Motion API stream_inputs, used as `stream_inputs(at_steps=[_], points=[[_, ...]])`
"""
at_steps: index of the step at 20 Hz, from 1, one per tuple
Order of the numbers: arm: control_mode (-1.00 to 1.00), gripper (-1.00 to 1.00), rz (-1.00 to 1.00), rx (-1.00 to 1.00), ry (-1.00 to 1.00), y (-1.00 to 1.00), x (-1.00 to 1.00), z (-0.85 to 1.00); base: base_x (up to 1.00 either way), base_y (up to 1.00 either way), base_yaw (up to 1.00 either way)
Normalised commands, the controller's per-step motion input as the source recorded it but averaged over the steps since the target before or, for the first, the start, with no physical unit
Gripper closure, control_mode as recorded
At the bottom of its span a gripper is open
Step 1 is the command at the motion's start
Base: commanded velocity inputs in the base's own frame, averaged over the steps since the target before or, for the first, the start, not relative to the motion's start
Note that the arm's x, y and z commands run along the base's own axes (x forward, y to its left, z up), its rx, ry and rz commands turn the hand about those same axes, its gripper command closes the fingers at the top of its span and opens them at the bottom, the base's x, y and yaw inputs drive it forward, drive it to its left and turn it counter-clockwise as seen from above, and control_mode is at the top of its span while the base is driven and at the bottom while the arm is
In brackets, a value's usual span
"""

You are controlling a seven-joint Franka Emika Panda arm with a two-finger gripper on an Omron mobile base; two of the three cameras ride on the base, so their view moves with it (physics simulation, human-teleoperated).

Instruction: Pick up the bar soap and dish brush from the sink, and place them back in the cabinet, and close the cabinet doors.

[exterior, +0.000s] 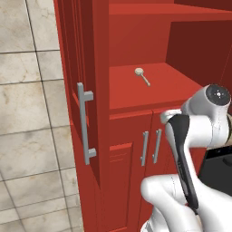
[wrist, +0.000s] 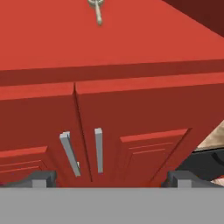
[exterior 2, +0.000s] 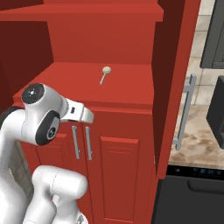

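Observation:
The dish brush [exterior: 142,75] [exterior 2: 105,74] [wrist: 97,11], pale with a thin handle, lies on the open cabinet's red shelf [exterior: 176,88] [exterior 2: 61,85]. Both cabinet doors stand swung open: the left one [exterior: 72,54] with its long silver handle [exterior: 85,123], the right one [exterior 2: 175,78] with its handle [exterior 2: 186,111]. My gripper [wrist: 111,178] is open with nothing between its fingertips [wrist: 41,179]. It hangs in front of the shelf's front edge, below the brush and facing the lower doors. The bar soap and the sink are out of view.
Below the shelf are two smaller shut red doors with short silver handles [exterior: 150,147] [exterior 2: 82,142] [wrist: 83,151]. A dark appliance front [exterior 2: 192,197] and a marbled counter [exterior 2: 197,140] lie to the right of the cabinet. Pale tiles [exterior: 27,113] lie left of it.

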Motion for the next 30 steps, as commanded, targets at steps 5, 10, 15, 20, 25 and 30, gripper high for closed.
stream_inputs(at_steps=[5, 10, 15, 20, 25, 30], points=[[-1.00, -1.00, -0.07, 0.00, 0.27, 0.01, -0.68, 0.12, 0.00, 0.00, 0.00], [-1.00, -1.00, 0.00, 0.00, 0.13, 0.00, -0.65, 0.00, 0.00, 0.00, 0.00], [-1.00, -1.00, 0.05, 0.00, 0.01, -0.20, -0.64, -0.01, 0.00, 0.00, 0.00], [-1.00, -1.00, 0.14, 0.00, 0.00, -0.11, -0.50, -0.07, 0.00, 0.00, 0.00], [-1.00, -1.00, 0.18, 0.00, 0.00, -0.06, -0.35, -0.12, 0.00, 0.00, 0.00], [-1.00, -1.00, 0.11, 0.00, 0.00, 0.03, -0.14, -0.08, 0.00, 0.00, 0.00]])
